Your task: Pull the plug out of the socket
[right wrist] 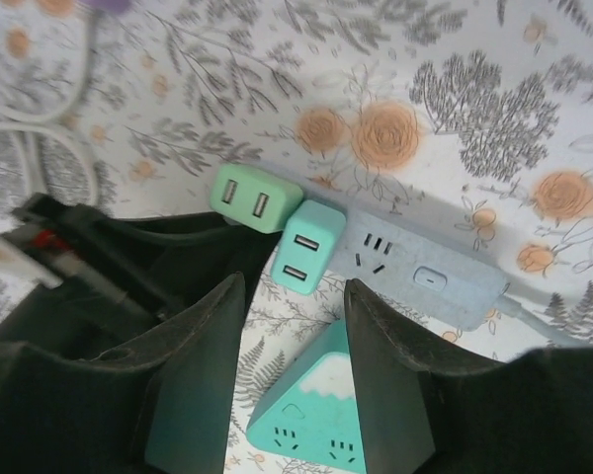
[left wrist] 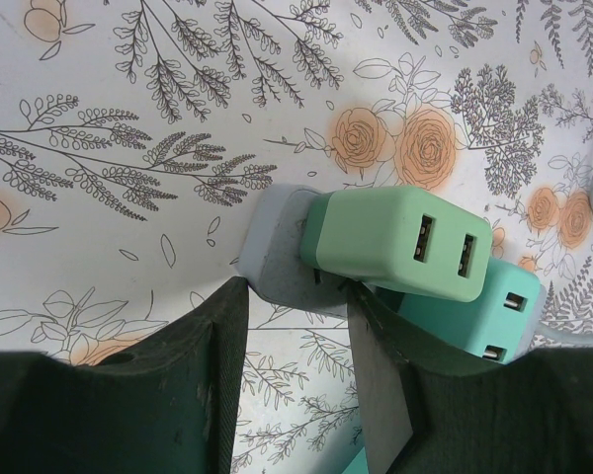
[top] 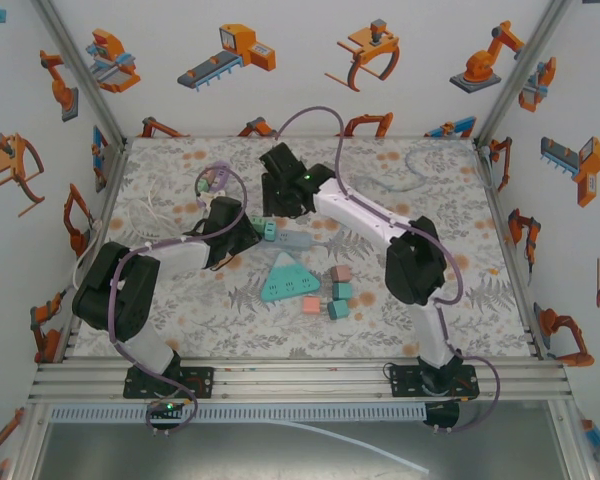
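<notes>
the left gripper (left wrist: 296, 296) was partly closed, its two fingers gripping the end of the grey power strip (left wrist: 273, 247). a green plug (left wrist: 395, 242) sat in that end of the strip, and a teal plug (left wrist: 496, 331) sat just beside it, to the right. the right gripper (right wrist: 289, 296) hung above the teal plug, released and empty. near the strip lay a teal triangular socket (top: 285, 281), and to its right a few small blocks (top: 339, 292) rested on the flowered table (top: 430, 180).
</notes>
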You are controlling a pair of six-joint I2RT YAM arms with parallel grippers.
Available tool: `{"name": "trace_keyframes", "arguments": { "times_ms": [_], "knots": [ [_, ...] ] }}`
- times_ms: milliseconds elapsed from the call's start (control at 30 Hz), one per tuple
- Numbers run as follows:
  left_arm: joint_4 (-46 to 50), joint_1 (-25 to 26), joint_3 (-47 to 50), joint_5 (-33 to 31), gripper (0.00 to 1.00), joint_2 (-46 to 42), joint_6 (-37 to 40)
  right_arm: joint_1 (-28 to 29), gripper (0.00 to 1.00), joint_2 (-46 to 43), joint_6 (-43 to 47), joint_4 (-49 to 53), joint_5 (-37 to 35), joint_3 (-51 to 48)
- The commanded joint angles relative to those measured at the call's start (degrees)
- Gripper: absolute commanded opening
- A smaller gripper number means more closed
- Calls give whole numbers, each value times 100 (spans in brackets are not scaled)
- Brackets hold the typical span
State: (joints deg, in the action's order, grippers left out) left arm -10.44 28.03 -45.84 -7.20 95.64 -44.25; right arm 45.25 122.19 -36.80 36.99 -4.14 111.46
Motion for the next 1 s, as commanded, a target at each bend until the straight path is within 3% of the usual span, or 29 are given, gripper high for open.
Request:
{"name": "trace_keyframes", "arguments": {
  "times_ms": [0, 333, 633, 967],
  "knots": [
    [941, -52, 400, -572, 43, 682, 319, 110, 45, 304, -329, 318, -32, 319],
    [894, -52, 402, -581, 43, 705, 335, 167, 47, 938, -652, 687, -409, 770],
    [787, -52, 435, -529, 43, 773, 382, 207, 35, 1215, -706, 731, -732, 936],
    [531, -52, 539, -422, 43, 842, 378, 342, 31, 1549, -1025, 1196, -1051, 1463]
  ]
}}
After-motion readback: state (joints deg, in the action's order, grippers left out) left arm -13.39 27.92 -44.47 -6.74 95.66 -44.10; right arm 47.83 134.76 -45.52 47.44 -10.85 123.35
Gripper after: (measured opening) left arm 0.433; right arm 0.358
